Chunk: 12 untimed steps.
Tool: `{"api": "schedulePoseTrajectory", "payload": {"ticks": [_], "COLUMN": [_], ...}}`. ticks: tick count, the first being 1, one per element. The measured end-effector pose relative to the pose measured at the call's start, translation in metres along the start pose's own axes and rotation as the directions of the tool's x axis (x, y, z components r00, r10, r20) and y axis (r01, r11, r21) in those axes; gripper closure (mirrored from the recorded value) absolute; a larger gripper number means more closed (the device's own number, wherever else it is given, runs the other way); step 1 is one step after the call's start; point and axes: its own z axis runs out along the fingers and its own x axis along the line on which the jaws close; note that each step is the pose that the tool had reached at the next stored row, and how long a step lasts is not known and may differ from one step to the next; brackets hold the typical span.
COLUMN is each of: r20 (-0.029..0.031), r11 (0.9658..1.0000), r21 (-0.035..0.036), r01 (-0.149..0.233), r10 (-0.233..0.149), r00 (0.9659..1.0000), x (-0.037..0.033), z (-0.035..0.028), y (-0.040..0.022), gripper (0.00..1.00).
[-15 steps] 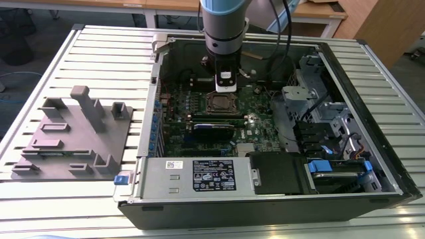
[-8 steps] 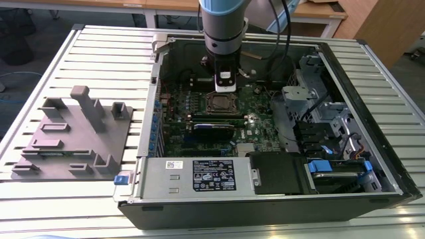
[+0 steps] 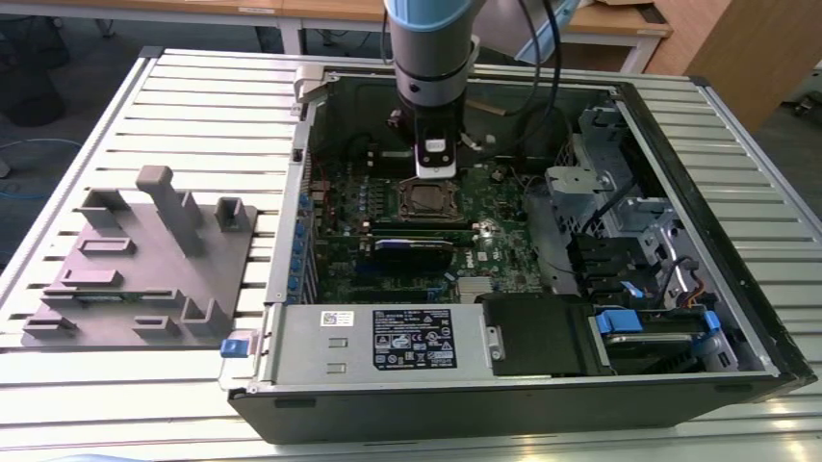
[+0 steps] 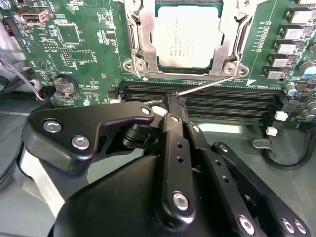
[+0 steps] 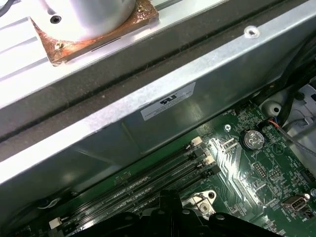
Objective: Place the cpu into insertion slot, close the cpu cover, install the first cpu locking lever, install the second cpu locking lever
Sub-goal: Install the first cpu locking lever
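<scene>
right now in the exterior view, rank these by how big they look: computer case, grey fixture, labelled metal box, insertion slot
1. computer case
2. grey fixture
3. labelled metal box, clearly covers less than the fixture
4. insertion slot, by far the smallest

Exterior view: set high and well back, looks down at a slant into the open computer case (image 3: 514, 409) on the slatted table (image 3: 192, 106). Second wrist view: sits close above the motherboard (image 4: 84, 54), faces past the claw (image 4: 176, 100) toward the cpu (image 4: 187, 39). First wrist view: close too, faces the case wall (image 5: 173, 116). In both wrist views: memory slots (image 4: 222, 98) (image 5: 148, 182), coin battery (image 4: 65, 85) (image 5: 253, 139).
</scene>
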Motion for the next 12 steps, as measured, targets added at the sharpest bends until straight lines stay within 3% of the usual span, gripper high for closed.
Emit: {"api": "schedulePoseTrajectory", "payload": {"ticks": [5,9,12], "r20": [0.0019,0.0102,0.0125], "r11": [1.0000,0.9999,0.9999], "r21": [0.0026,0.0128,0.0146], "r01": [0.000,0.003,0.004], "r10": [0.000,-0.003,-0.004], "r00": [1.0000,0.9999,0.9999], "x": [0.0006,0.0011,0.0013], "z": [0.0017,0.0034,0.0045], "y": [0.0005,0.0008,0.0010], "gripper": [0.89,0.89,0.89]}}
